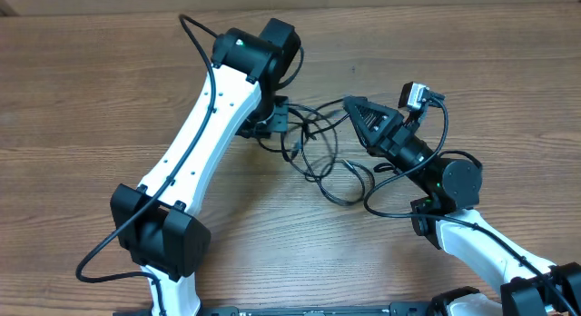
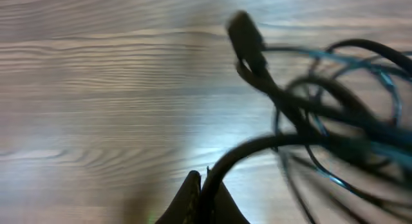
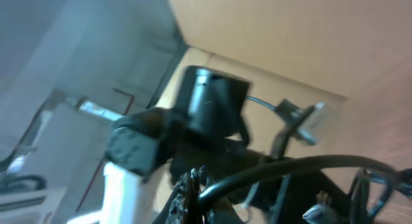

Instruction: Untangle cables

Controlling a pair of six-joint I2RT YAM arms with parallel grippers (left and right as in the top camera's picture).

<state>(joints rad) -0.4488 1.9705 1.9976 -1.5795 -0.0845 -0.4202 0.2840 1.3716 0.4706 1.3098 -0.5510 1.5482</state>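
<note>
The left fingers (image 2: 192, 201) are pressed together on one black strand of the cables (image 2: 322, 114). The strand is seen arcing up from their tips into the blurred knot just to the right, with a plug end (image 2: 244, 32) at the knot's upper edge over the worktop (image 2: 96, 89). The right fingers (image 3: 185, 197) are likewise closed, and a strand is pinched at their tips. In the overhead view the bundle is strung between both pairs of fingers, and the rest hangs in loose loops above the wood near the right arm.
</note>
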